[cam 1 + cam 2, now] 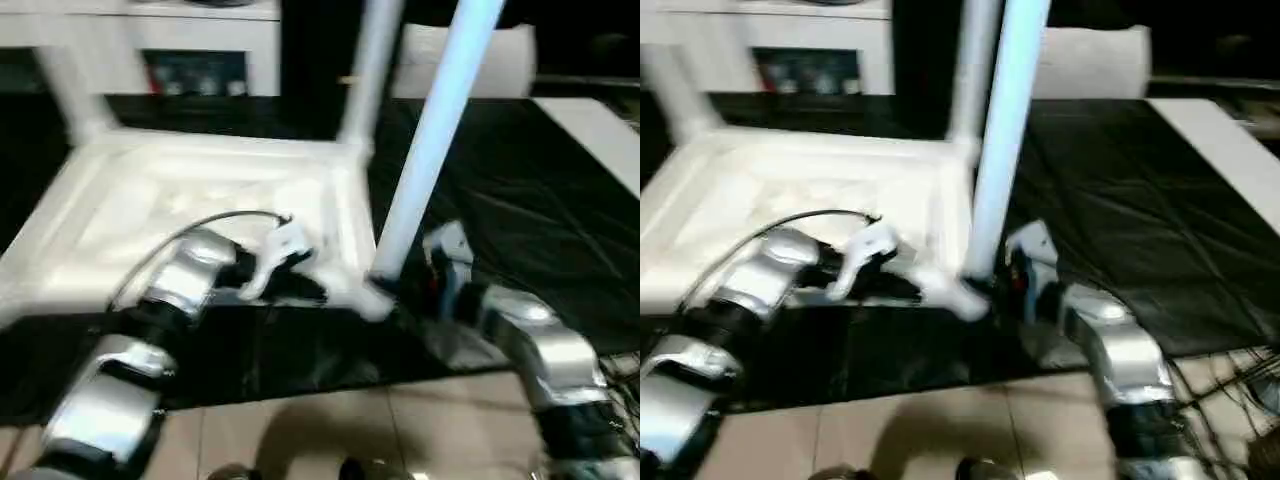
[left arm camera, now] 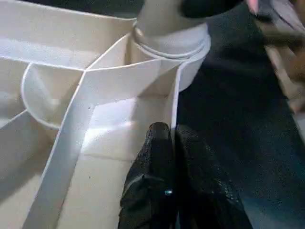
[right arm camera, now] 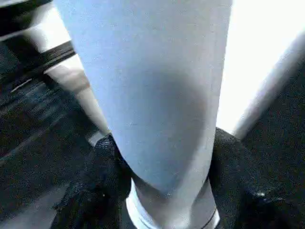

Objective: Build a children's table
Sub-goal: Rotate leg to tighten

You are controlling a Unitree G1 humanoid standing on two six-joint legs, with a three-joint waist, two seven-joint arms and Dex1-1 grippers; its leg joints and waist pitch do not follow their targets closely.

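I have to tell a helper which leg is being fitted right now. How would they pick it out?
Find the upturned white tabletop on the black cloth. At its near right corner a leg leans to the right, held by the right gripper at its base. The two far legs stand straight and alone.

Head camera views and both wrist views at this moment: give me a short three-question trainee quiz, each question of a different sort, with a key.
1. True or false: the table top lies with its ribbed underside facing up.
2. Which gripper has its jaws around the leg standing in the near right corner socket? A. left gripper B. right gripper C. neither
3. Fill in: the left gripper's jaws are ____, resting at the table top's rim beside that socket.

Key: 1 true; 2 B; 3 shut.
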